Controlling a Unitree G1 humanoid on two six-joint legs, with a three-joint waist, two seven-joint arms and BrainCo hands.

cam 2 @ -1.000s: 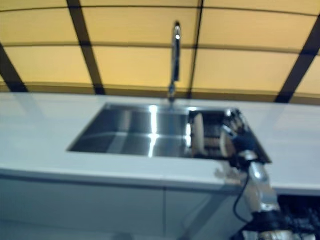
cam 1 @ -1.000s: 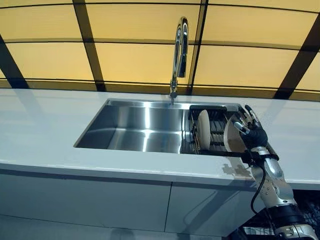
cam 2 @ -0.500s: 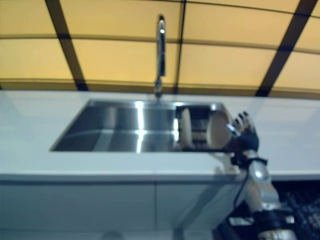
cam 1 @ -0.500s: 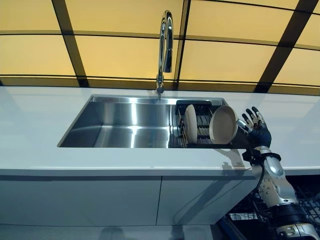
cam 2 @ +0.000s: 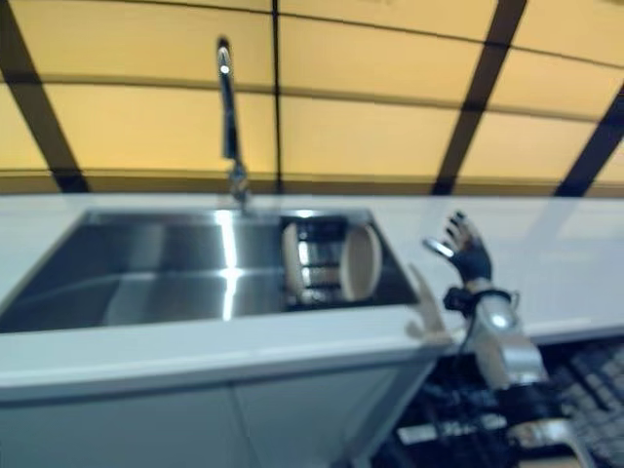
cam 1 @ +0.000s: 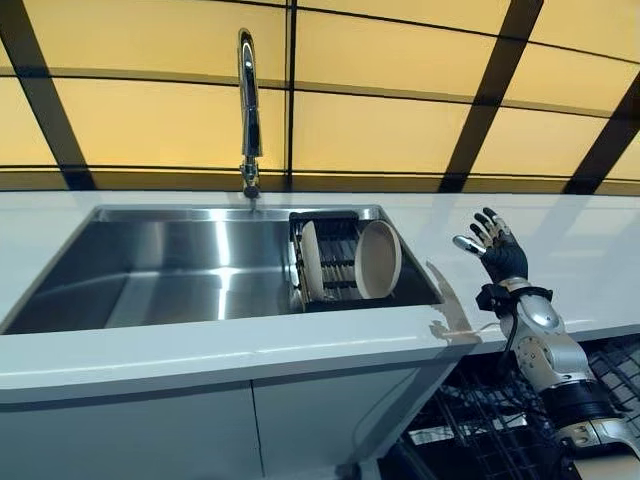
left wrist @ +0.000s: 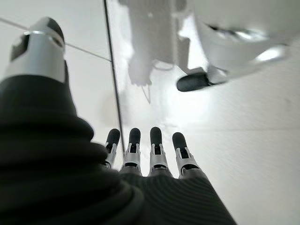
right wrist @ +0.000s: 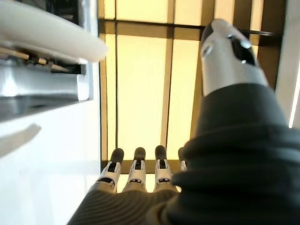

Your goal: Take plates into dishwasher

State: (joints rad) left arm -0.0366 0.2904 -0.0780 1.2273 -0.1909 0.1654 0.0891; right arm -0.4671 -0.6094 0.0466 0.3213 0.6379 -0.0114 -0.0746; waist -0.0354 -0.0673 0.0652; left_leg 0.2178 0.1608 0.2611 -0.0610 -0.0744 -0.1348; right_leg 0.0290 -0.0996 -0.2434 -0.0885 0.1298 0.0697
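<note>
Right hand (cam 1: 497,252) has withdrawn, empty, beside racked plate (cam 1: 379,259).

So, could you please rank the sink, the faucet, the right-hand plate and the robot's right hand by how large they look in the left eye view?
1. Sink, the largest.
2. Faucet.
3. Right-hand plate and right hand: these look about alike, and the hand seems nearer the camera, so they are left unranked.

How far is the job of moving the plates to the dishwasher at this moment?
Nothing looks done yet. Two plates stand upright in the rack in the sink. The right hand is open and empty above the counter, right of the sink. The left hand is open and empty too. Both plates remain to move.
</note>
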